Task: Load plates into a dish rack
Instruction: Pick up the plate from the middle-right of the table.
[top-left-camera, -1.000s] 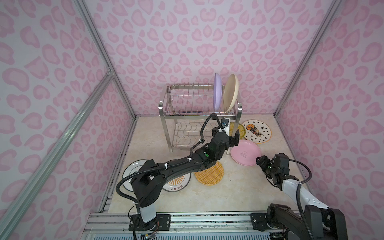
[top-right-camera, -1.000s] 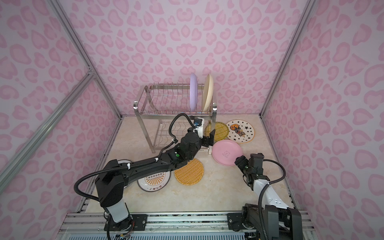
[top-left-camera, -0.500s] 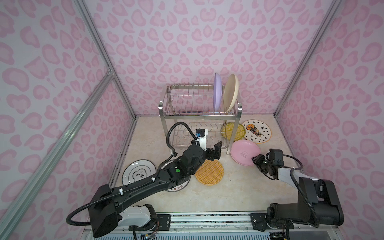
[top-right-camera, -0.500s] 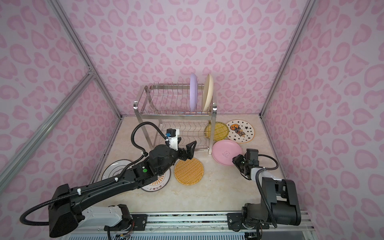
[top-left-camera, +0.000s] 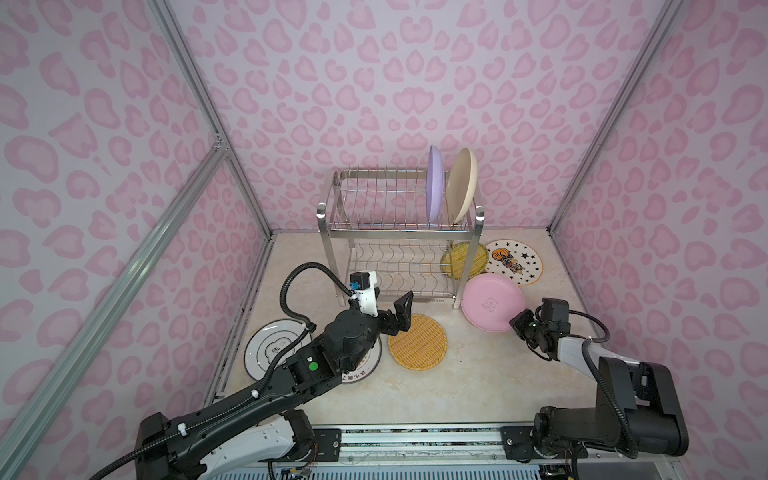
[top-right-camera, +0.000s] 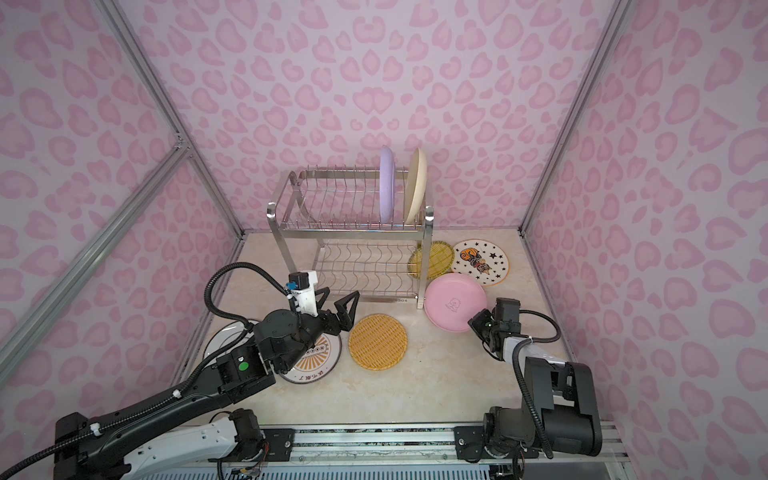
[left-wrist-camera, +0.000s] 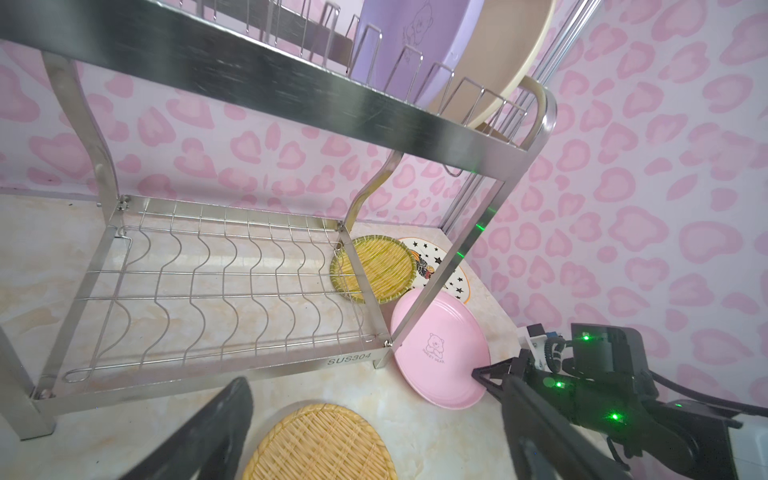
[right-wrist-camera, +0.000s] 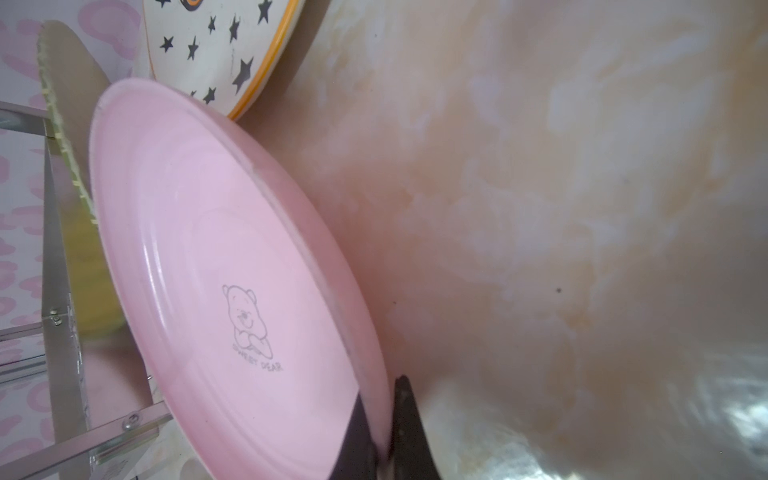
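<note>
From my seat, the right hand (right-wrist-camera: 382, 432) is clamped shut on the rim of the pink plate (top-left-camera: 490, 301), pinching its 4 o'clock edge. That plate sits around 2 o'clock on the bench (top-left-camera: 478, 386), just beside the front right leg of the dish rack (top-left-camera: 399, 232). My left hand (top-right-camera: 336, 301) is spread wide with nothing in it, hanging near the 11 o'clock edge of a yellow woven plate (top-left-camera: 417, 340). The rack's at 12 o'clock, with the lilac plate (top-left-camera: 434, 183) and cream plate (top-left-camera: 461, 187) standing on edge at the 3 o'clock end of the top tier.
</note>
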